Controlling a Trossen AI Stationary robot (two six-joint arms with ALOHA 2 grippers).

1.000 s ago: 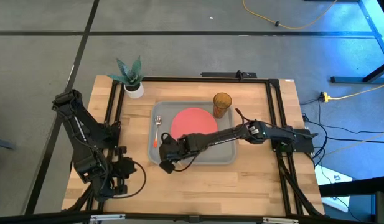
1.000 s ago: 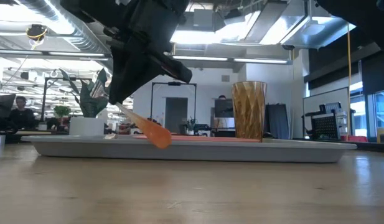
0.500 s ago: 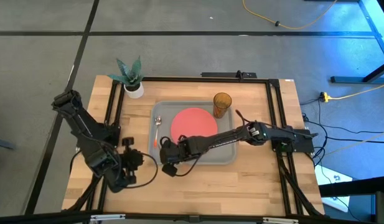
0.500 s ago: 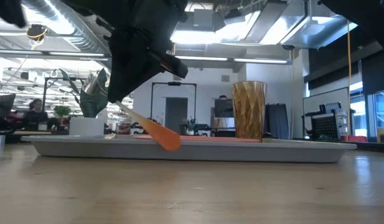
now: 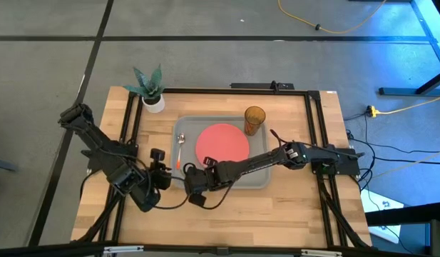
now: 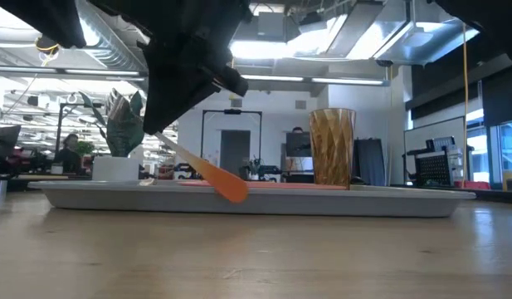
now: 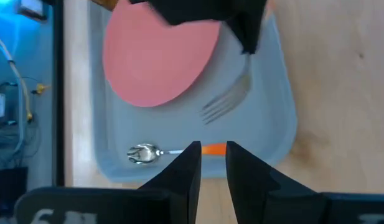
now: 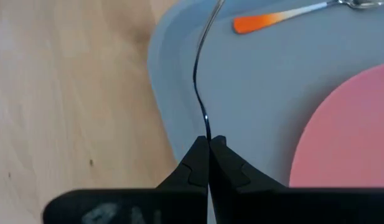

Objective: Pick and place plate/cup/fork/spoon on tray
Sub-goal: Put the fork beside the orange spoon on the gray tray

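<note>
The grey tray [image 5: 178, 180] holds the coral-red plate [image 5: 222, 143], the amber cup [image 5: 254, 120] at its far right and the spoon [image 5: 180, 146] along its left side. My right gripper [image 5: 194, 187] is over the tray's near left corner, shut on the fork [image 6: 197, 170]. The fork's tines [image 7: 224, 104] stick out over the tray, and its orange handle tip [image 6: 232, 191] slants down. My left gripper [image 5: 165, 175] hovers just left of the tray with a narrow gap between its fingers [image 7: 193, 167], holding nothing. My right gripper pinches the fork's thin metal shaft [image 8: 206, 127] between its two shut fingers, which lie across it and come from above. The fork slants, with the tines up and the orange tip [image 6: 232, 191] low by the tray's rim. Whether the tip touches the tray, I cannot tell.
A small potted plant [image 5: 151, 89] stands at the far left, off the tray. Black frame rails [image 5: 131, 135] run along the table's left, far and right sides. Bare wood lies along the table's near edge [image 5: 262, 214].
My left gripper has swung from the table's near left toward the tray's left near corner. My right gripper has stayed nearly in place with the fork. The fork's orange tip has gone a little toward the right and down.
</note>
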